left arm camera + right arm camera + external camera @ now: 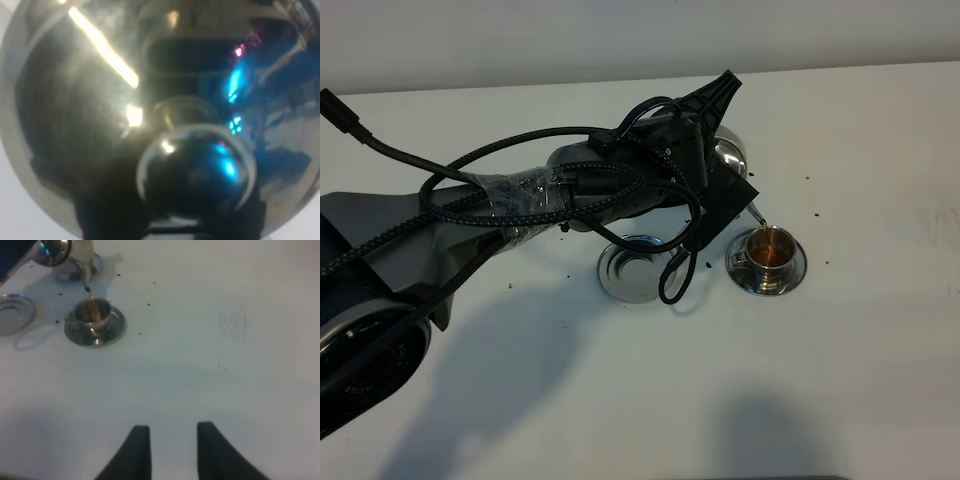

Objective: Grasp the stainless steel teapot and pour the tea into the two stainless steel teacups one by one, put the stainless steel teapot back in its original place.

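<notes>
My left gripper (718, 148) reaches across the table and is shut on the stainless steel teapot (735, 155), holding it tilted in the air. A thin stream of tea runs from its spout (86, 279) into a steel teacup (767, 252) on its saucer (792, 275). The cup holds brown tea. The teapot's domed lid and knob (195, 170) fill the left wrist view. The empty round steel saucer (632, 268) lies left of the cup, under the arm. The second teacup's saucer (96, 262) shows partly behind the teapot. My right gripper (170, 450) is open, empty, and well away from the cup.
Small dark specks (817, 214) lie scattered on the white table around the cup. The left arm's cables (520, 190) hang over the table's left half and loop down to the empty saucer.
</notes>
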{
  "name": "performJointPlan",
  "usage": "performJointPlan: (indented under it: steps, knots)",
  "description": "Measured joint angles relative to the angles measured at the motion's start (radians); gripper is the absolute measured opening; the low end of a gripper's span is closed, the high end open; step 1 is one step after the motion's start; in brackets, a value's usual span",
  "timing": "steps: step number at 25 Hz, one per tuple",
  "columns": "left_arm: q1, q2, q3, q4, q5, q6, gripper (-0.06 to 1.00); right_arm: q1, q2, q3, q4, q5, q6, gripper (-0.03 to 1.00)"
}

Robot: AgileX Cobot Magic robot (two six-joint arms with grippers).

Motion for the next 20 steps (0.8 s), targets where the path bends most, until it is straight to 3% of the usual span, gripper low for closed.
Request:
performJointPlan:
  steps: [20]
  knots:
    - [0.000, 0.000, 0.000, 0.064, -0.028, 0.002, 0.22, 0.000, 0.000, 0.000, 0.000, 0.000, 0.000, 0.22]
